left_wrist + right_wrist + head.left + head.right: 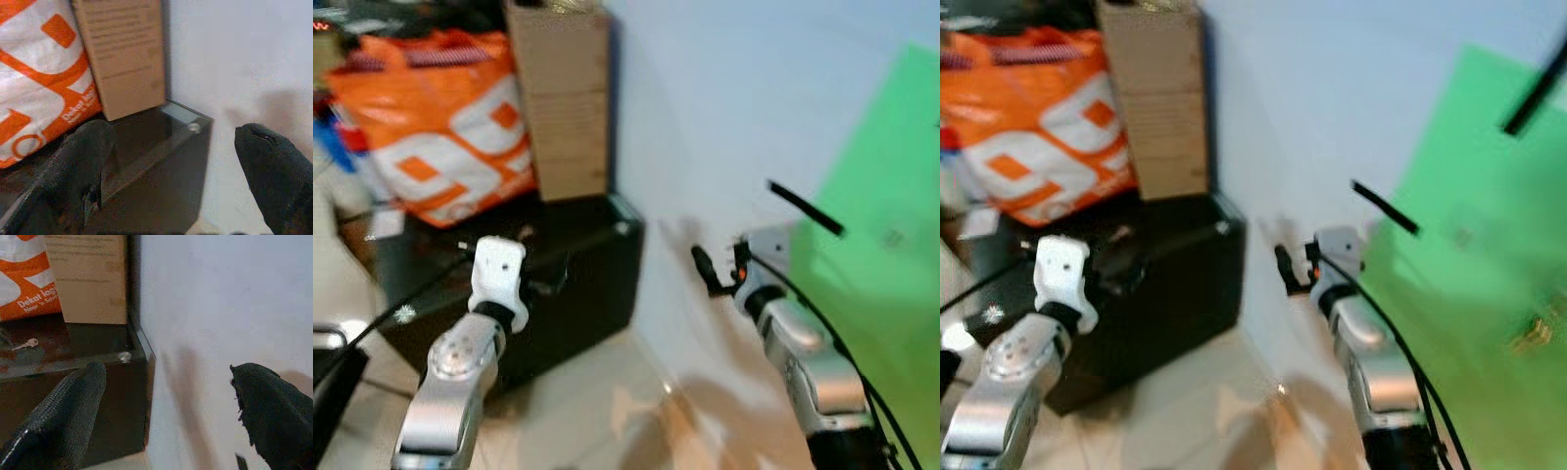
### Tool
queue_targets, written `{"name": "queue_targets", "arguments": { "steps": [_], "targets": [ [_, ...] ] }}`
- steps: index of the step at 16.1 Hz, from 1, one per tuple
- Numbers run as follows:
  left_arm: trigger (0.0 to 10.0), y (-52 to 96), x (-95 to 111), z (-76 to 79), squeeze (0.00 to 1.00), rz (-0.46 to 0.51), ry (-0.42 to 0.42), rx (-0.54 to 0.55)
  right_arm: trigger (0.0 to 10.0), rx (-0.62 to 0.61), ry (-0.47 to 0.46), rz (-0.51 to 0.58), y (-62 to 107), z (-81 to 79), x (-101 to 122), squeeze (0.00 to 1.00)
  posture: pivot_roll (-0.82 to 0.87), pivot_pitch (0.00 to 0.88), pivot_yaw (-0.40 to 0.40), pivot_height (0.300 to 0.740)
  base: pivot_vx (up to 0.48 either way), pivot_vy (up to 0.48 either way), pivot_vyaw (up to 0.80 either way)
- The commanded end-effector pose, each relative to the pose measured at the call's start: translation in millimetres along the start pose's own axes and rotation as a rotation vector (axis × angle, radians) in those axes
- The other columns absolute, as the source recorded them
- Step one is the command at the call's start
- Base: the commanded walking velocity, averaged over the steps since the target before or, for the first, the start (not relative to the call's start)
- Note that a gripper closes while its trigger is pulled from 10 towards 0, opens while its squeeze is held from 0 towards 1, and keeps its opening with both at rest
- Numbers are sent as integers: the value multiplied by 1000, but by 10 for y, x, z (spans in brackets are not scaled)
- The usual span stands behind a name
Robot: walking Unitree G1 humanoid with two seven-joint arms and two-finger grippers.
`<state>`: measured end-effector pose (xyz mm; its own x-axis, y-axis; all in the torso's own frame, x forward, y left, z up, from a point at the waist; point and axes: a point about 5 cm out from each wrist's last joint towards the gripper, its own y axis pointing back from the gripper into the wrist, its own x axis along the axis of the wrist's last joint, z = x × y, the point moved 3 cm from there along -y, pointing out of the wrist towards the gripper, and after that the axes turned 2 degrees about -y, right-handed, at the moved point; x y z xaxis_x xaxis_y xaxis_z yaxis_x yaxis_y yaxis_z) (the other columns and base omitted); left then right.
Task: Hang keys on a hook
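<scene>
Right wrist: key (25, 344) on black cabinet (73, 362) | both pincers spread, empty

I see a low black cabinet (558, 294) against a pale wall (724, 108). On the cabinet stand a cardboard box (563, 98) and, beside it, an orange-and-white bag (440, 127). Beige floor tiles (597, 411) spread below; a green sheet (881, 255) covers the wall further along.
</scene>
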<state>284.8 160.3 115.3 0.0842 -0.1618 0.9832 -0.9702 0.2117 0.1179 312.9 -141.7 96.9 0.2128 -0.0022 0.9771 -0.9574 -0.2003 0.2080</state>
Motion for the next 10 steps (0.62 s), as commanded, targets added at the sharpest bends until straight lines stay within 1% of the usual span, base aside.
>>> {"name": "queue_targets", "arguments": {
  "steps": [1, 3, 10],
  "targets": [
    [10000, -7, 10, 58, 129, 2, 6, -18, 10000, -33, 4, -3, 24, 82, -2, 1000, 63, 0, -22, 740, 311, 0, 800],
    [10000, -7, 13, 55, 129, 4, 4, -19, 10000, -62, -4, 3, 28, 117, 1, 1000, 61, 0, -20, 740, 315, 0, 0],
    [10000, -14, 17, 38, 137, 6, 0, -19, 10000, -68, 2, 4, 25, 127, 0, 1000, 62, 0, -19, 740, 309, 0, 0]
  ]
}}
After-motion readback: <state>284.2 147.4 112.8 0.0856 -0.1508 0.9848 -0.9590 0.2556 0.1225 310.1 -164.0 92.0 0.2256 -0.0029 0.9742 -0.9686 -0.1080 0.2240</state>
